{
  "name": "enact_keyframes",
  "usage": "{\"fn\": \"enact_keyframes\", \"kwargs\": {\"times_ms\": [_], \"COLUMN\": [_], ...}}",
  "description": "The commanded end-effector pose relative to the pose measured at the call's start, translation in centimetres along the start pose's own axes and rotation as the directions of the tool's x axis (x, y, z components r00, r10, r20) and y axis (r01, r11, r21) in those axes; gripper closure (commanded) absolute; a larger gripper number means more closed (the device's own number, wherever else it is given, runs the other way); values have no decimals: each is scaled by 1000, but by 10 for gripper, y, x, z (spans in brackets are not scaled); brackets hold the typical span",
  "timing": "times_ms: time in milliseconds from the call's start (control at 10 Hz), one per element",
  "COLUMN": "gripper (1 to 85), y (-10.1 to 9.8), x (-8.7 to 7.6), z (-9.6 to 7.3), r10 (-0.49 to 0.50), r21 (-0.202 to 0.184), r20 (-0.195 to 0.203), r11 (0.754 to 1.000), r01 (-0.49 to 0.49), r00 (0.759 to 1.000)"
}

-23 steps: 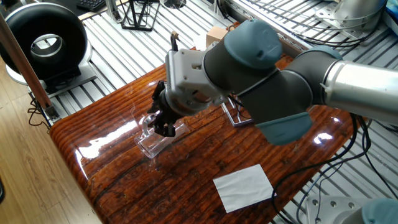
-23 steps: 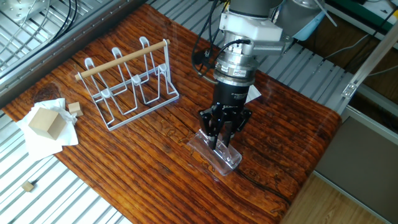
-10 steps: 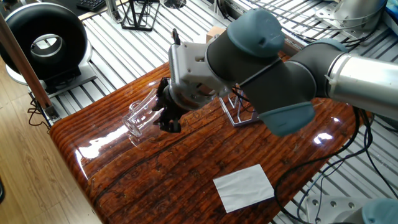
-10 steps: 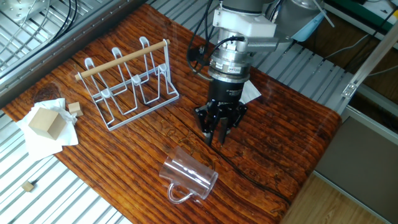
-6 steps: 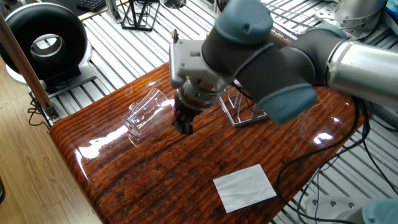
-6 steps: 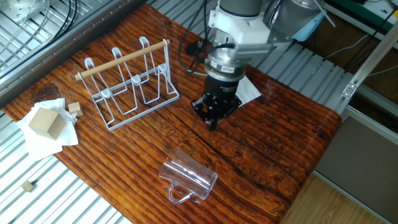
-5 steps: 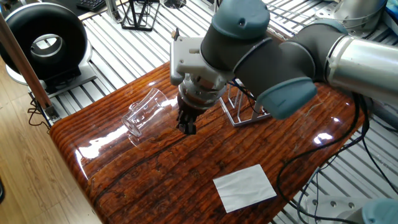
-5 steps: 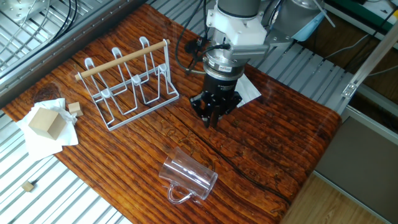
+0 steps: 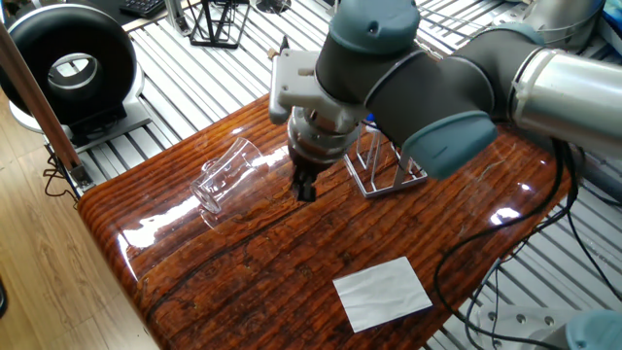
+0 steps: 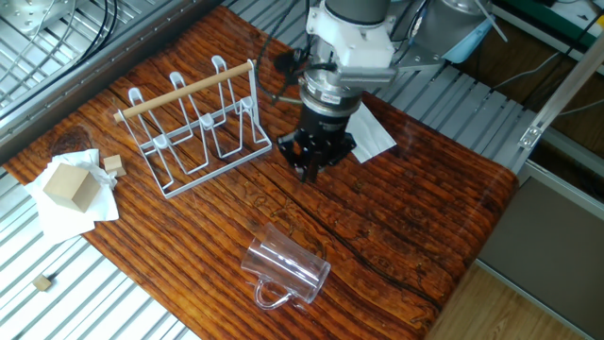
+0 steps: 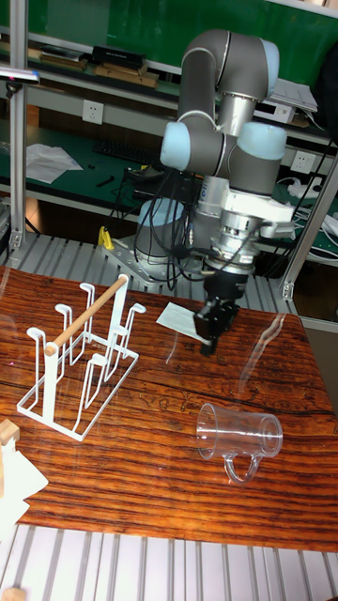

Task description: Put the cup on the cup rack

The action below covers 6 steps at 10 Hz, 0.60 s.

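The cup (image 10: 285,271) is a clear glass with a handle, lying on its side near the table's front edge; it also shows in the other views (image 9: 225,176) (image 11: 238,437). No part of the arm touches it. The gripper (image 10: 311,171) hangs above the wood between cup and cup rack, pointing down, fingers shut with nothing between them (image 9: 306,191) (image 11: 208,344). The cup rack (image 10: 196,125) is white wire with upright pegs and a wooden rod, standing empty to the gripper's left (image 11: 86,362). The arm hides most of it in one fixed view (image 9: 387,173).
A white paper sheet (image 10: 369,138) lies behind the gripper. A cardboard block on tissue (image 10: 70,185) and small wooden bits (image 10: 113,162) sit past the rack. Off the table stand a black wire stand (image 9: 216,21) and a round black device (image 9: 70,64).
The cup left the gripper and now lies free on its side. Over the last second the gripper moved away from it toward the rack, and the cup has not moved.
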<state>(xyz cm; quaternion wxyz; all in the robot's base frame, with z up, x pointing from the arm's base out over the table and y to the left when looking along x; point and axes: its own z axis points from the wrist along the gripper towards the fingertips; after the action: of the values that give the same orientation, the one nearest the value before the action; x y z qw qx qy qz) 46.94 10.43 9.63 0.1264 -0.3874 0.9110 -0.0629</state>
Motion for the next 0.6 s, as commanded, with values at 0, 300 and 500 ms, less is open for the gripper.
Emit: {"fn": "enact_keyframes", "kwargs": {"times_ms": [0, 300, 500], "gripper": [697, 760, 753], "y": [10, 16, 13], "x": [34, 24, 19], "z": [-14, -14, -14], "r10": [187, 268, 270], "r21": [-51, -76, -70], "r20": [-65, -38, -18], "r11": [980, 960, 960], "r01": [-190, -270, -271], "r00": [980, 963, 963]}}
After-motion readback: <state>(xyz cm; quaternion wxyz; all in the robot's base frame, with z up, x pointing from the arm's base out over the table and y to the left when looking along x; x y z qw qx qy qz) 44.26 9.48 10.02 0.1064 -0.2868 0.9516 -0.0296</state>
